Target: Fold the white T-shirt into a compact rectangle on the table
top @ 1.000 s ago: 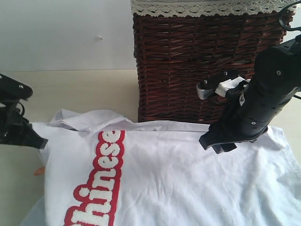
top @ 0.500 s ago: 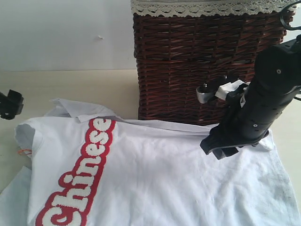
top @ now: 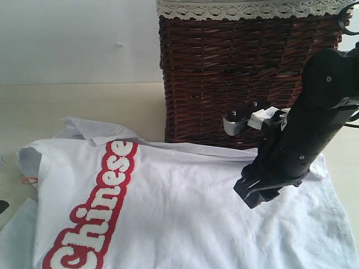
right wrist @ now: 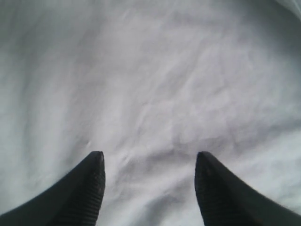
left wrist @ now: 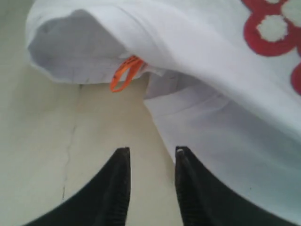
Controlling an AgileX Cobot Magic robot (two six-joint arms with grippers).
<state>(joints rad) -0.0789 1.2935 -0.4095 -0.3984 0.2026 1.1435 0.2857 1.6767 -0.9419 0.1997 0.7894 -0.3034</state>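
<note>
Exterior view first. Shows the white T-shirt [top: 190, 207] spread face up on the pale counter [top: 84, 106], directly in front of the dark wicker basket [top: 224, 67] with its lace-edged liner [top: 241, 8]. Runs its long axis across the frame, from collar end on the left, marked by the small orange tag [top: 28, 180], to hem side on the right. Carries the red band [top: 98, 210] of fuzzy white letters on a slant, from lower left up toward the basket. Has 1 loose flap [top: 78, 130] lifted at the far left corner.

Places the right end effector [top: 255, 195] over the right half of the cloth, tilted downward, in front of the basket. From the right wrist: 2 fingers [right wrist: 89, 188] spread wide, gripping nothing, with only wrinkled white fabric beyond them; cannot tell whether the tips touch it.

From the left wrist: left end effector [left wrist: 150, 153] parted by a narrow gap, empty, over bare counter. Points toward the shirt's open collar end and the tag loop, apart from the tag. Fabric close beside 1 finger; contact not discernible.
</note>
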